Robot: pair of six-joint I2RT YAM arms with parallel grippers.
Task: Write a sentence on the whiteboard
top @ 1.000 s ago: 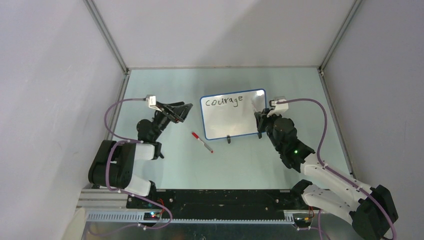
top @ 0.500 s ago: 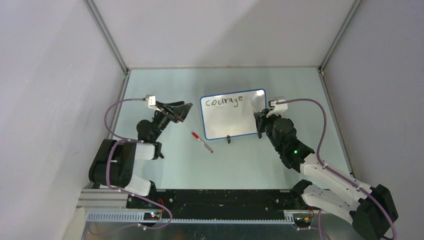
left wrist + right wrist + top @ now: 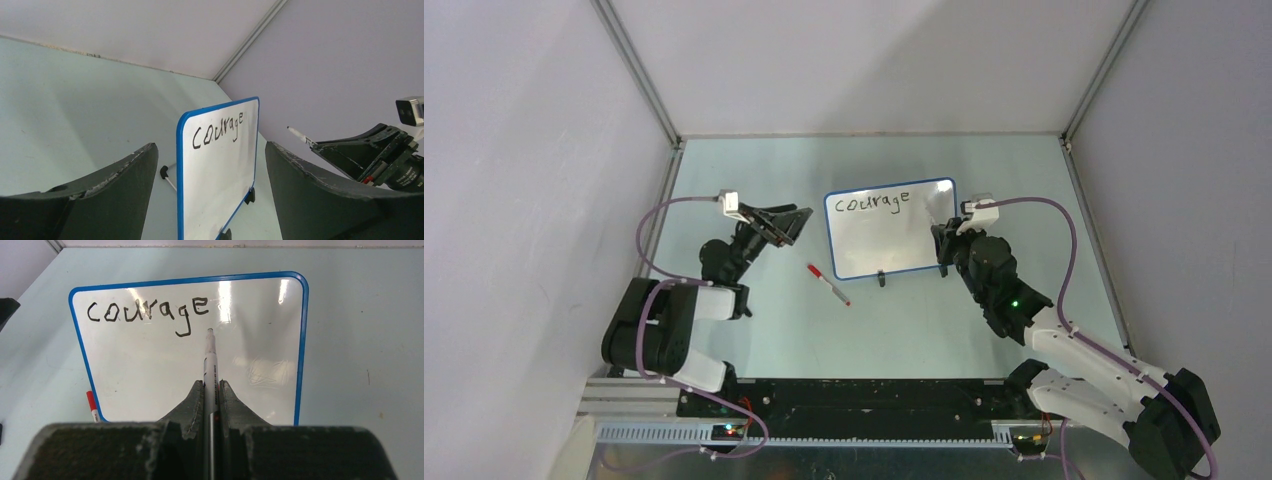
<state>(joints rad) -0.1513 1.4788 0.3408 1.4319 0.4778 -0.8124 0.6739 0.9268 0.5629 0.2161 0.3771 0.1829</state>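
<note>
Blue-rimmed white whiteboard (image 3: 891,228) stands centre frame on the pale green desk (image 3: 754,170), its black handwritten sentence (image 3: 872,201) reading only "courage". Right claw (image 3: 210,385) clamps a slim white marker (image 3: 210,352) near the board; left claw (image 3: 790,222) gapes empty. Hard pen pressure could topple the unbraced board.

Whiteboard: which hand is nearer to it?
Right. The right hand sits at the whiteboard's right edge, its marker aimed at the face; the left hand hangs open off its left side.

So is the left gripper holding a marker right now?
No, the left gripper is open with nothing between its fingers; a marker is clamped in the right gripper.
</note>
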